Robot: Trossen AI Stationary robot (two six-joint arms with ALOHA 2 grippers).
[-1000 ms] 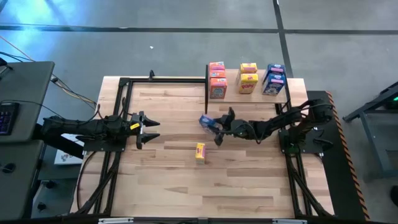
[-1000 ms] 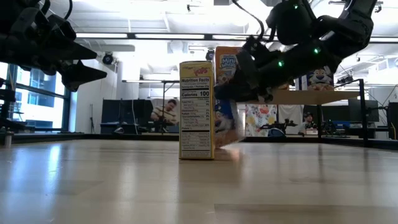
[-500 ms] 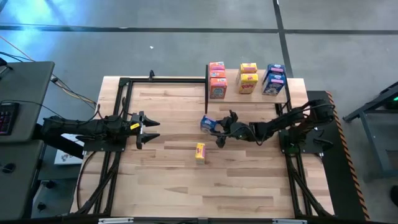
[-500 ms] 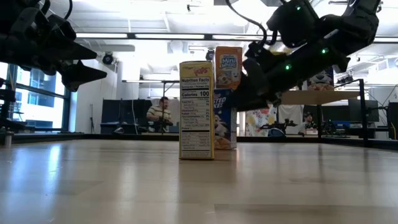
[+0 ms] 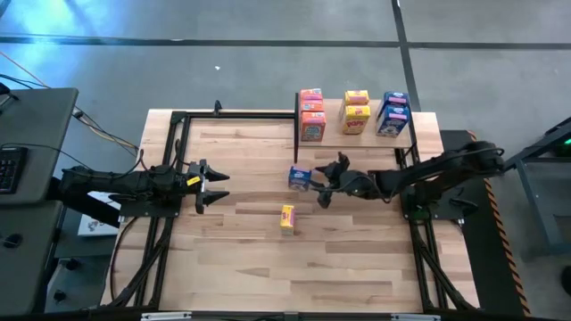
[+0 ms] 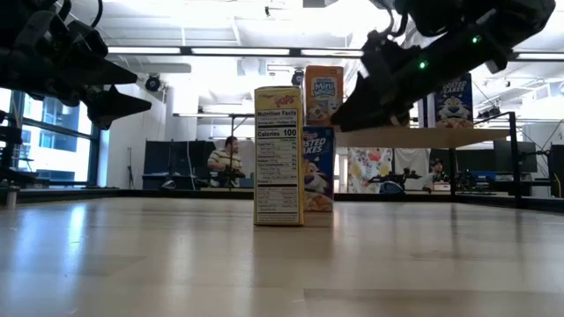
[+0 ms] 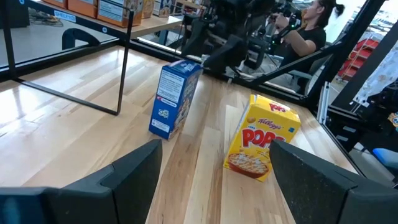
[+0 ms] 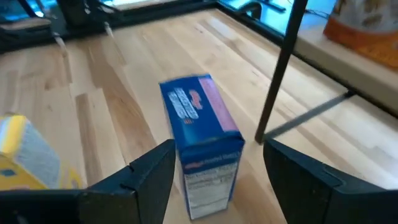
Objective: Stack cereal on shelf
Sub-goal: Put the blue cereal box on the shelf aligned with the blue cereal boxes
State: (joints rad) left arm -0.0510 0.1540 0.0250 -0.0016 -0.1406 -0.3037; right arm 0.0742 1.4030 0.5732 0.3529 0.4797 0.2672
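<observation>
- A small blue cardboard cereal box [image 5: 300, 178] stands upright on the pale plank tabletop [image 5: 241, 259], in front of the light-wood shelf board [image 5: 366, 131] on thin black posts.
- The right gripper [image 5: 326, 184] hangs just beside that blue box on the right-arm side, fingers spread and apart from it, holding nothing; in the right wrist view the box [image 8: 204, 140] sits between and beyond the two dark fingers [image 8: 149, 171].
- A small yellow cardboard cereal box [image 5: 286, 218] stands upright near the middle of the table, near the blue box and closer to the front edge; the low view shows its nutrition panel [image 6: 278, 156].
- On the shelf, orange-pink boxes [image 5: 311, 115] are stacked at the left end, two yellow boxes [image 5: 356, 111] in the middle, and two blue boxes [image 5: 393, 112] at the right end.
- The left gripper [image 5: 211, 185] waits over the table's left side, well apart from both loose boxes, jaws wide and empty; its wrist view looks past its dark fingers [image 7: 134, 171] toward the two boxes.
- People are seated in the room beyond the table [image 6: 225, 158].
</observation>
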